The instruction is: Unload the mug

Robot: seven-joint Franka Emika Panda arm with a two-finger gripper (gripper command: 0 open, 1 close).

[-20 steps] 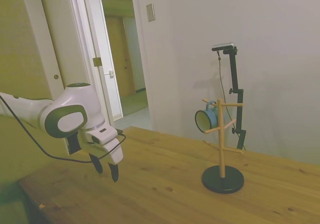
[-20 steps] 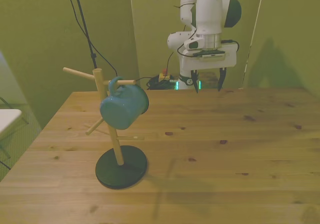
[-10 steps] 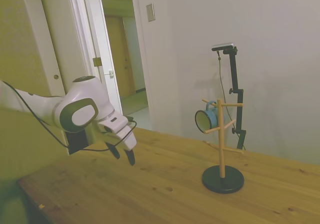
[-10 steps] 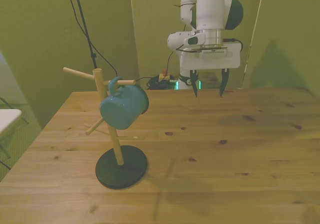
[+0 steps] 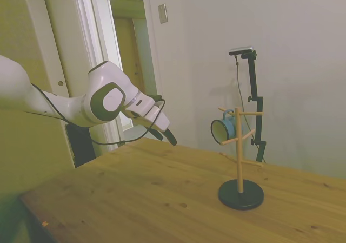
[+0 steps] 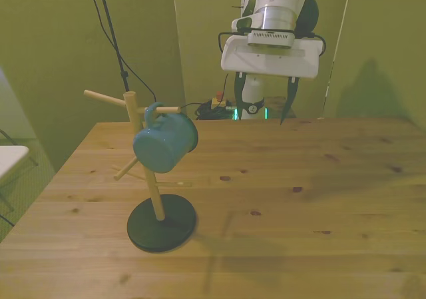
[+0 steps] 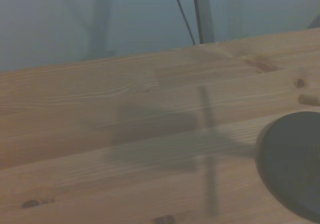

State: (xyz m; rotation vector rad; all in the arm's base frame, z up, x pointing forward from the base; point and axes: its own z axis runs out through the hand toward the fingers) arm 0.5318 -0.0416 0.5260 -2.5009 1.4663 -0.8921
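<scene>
Approach phase, nothing grabbed yet. Gripper (image 6: 266,112) up over the far side of the bench (image 6: 279,206), fingers spread w/ nothing between, well apart from the mug (image 6: 164,141). Mug's hanging by its handle on an upper peg of the wooden stand (image 6: 154,199), near the front view's left. Next, I'd say: swing across, line up w/ the mug body, pinch, lift it off the peg.

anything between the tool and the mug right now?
Nothing. In the side view, only bare wooden table lies below the open air between the tool and the mug hanging on the peg stand.
</scene>
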